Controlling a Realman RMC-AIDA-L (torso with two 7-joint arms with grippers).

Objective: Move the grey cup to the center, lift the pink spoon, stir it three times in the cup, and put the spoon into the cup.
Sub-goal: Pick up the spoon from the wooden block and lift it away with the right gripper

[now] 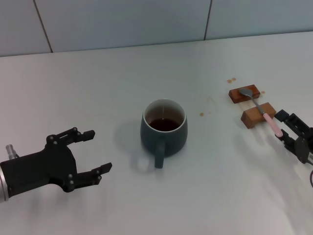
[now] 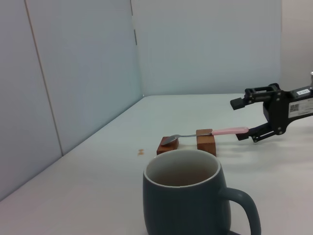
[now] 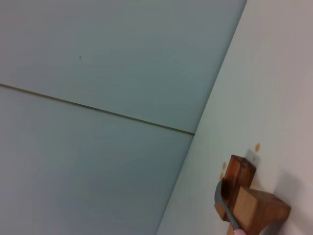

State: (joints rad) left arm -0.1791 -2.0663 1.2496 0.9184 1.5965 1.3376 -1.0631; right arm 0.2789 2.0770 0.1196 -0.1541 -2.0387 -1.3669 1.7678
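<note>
The right tool (image 1: 285,130) straddles the pink spoon (image 1: 269,121) handle tip, jaws apart, unclosed. I judge closing squarely, then lifting straight off the wooden blocks (image 1: 257,115), works best. The left tool (image 1: 93,153) sits wide open beside the grey cup (image 1: 164,128).

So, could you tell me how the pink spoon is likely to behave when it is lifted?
The pink spoon looks thin and stiff, so probably light. It bridges two wooden blocks, so it may pivot or slide off. The open right gripper brackets its smooth handle end; it might slip.

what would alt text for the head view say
A grey cup of brown liquid stands mid-table, handle toward the robot. The open right gripper is at the pink spoon, which rests across two wooden blocks; the open left gripper sits apart from the cup.
</note>
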